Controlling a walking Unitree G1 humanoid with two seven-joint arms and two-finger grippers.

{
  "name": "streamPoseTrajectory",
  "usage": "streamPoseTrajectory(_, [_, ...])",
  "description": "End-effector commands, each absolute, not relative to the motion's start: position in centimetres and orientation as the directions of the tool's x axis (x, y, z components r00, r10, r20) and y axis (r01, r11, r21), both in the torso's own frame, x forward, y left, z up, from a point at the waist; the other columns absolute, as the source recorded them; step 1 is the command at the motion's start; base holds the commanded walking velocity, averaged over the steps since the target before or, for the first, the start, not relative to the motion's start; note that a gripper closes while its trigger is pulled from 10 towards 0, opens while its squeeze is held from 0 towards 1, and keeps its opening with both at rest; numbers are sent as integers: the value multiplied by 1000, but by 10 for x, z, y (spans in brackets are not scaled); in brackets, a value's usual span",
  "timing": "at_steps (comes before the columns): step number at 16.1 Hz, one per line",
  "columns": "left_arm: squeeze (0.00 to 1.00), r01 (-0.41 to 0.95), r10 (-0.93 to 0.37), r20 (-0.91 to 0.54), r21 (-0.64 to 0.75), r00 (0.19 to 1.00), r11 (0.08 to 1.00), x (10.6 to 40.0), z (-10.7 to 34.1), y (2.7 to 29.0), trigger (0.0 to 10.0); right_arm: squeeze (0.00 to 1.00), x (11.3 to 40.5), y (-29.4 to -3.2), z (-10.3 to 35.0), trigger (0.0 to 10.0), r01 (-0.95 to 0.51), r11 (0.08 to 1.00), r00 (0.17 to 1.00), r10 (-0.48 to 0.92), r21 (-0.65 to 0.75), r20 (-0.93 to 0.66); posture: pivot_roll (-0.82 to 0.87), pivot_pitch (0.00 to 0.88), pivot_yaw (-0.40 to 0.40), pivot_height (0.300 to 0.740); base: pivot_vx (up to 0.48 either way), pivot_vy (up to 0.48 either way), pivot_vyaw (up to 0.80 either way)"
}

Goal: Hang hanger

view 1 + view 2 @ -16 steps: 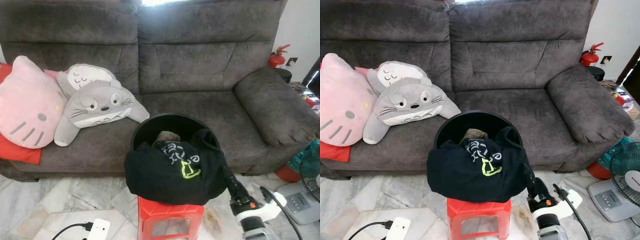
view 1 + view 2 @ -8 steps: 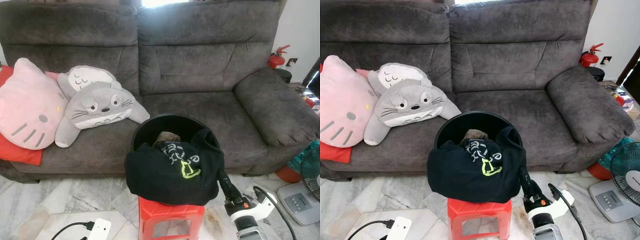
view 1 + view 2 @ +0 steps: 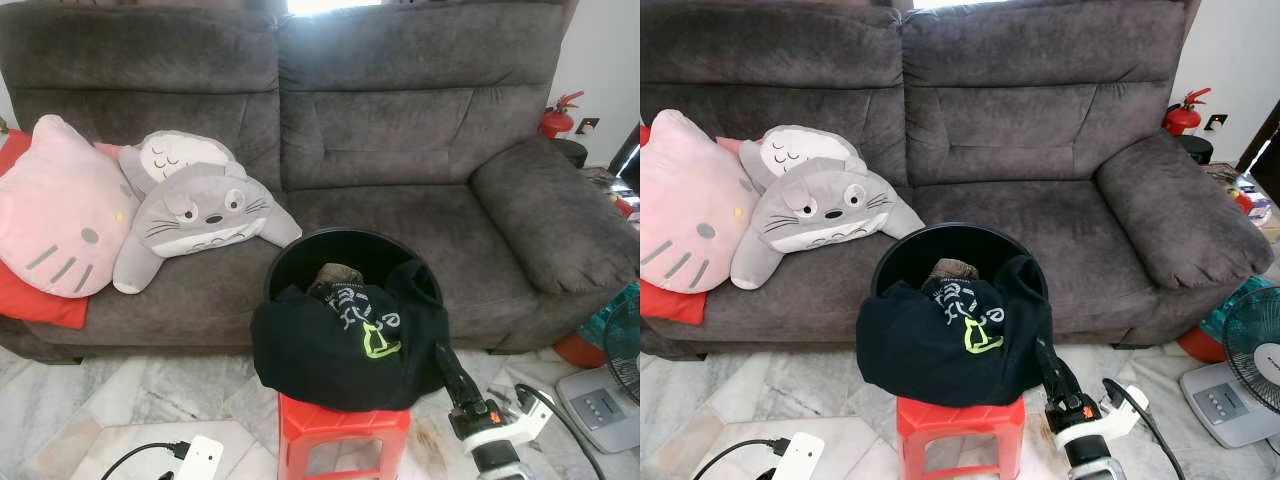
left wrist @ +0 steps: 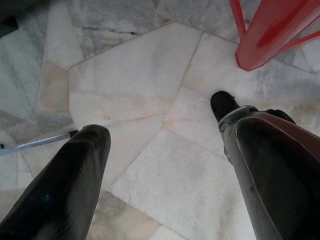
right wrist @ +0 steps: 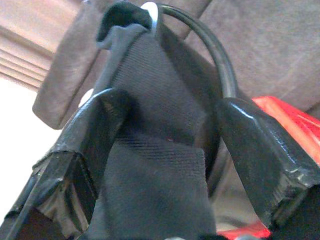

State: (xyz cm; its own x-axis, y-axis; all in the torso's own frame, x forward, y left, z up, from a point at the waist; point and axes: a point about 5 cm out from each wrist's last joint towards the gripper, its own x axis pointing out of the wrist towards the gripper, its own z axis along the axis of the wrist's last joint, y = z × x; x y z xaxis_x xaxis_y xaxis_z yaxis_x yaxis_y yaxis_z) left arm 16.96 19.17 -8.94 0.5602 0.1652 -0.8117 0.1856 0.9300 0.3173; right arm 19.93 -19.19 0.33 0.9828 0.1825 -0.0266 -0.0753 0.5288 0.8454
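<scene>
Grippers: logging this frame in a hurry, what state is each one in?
Left gripper: open, holding nothing, above the marble floor.
Right gripper: open, its fingers either side of a fold of the black shirt, not clamped.

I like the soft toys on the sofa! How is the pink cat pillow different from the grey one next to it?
The pink cat pillow is plain pink with a small yellow nose and whiskers; the grey plush is grey with a white belly and big round eyes. The pink cat pillow sits at the sofa's left end, leaning upright; the grey plush sprawls flatter, arms spread, nearer the middle. The pink one looks bigger. Both are soft, with whiskered faces, and touch each other.
</scene>
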Motion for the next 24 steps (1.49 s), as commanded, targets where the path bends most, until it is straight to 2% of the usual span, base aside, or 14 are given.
streamPoseTrajectory(1, [0, 200, 175, -811, 336, 558, 920, 168, -90, 195, 10000, 0, 201, -189, 10, 10000, -118, 516, 979, 203, 849, 13, -159, 12, 6, 740, 0, 0, 0])
streamPoseTrajectory(10, [0, 207, 171, -811, 336, 560, 919, 168, -90, 194, 10000, 0, 206, -180, 55, 10000, -321, 471, 933, 305, 822, 189, -160, 11, 6, 740, 0, 0, 0])
streamPoseTrajectory(18, [0, 204, 169, -813, 332, 557, 921, 167, -90, 194, 10000, 0, 216, -173, 84, 10000, -455, 483, 873, 408, 748, 267, -163, 13, 7, 740, 0, 0, 0])
streamPoseTrajectory(22, [0, 205, 168, -814, 330, 556, 921, 167, -90, 194, 10000, 0, 209, -179, 78, 10000, -392, 515, 905, 365, 762, 219, -165, 11, 3, 740, 0, 0, 0])
streamPoseTrajectory(24, [0, 203, 170, -813, 332, 557, 921, 167, -90, 194, 10000, 0, 198, -188, 72, 10000, -284, 529, 953, 248, 800, 175, -162, 9, 1, 740, 0, 0, 0])
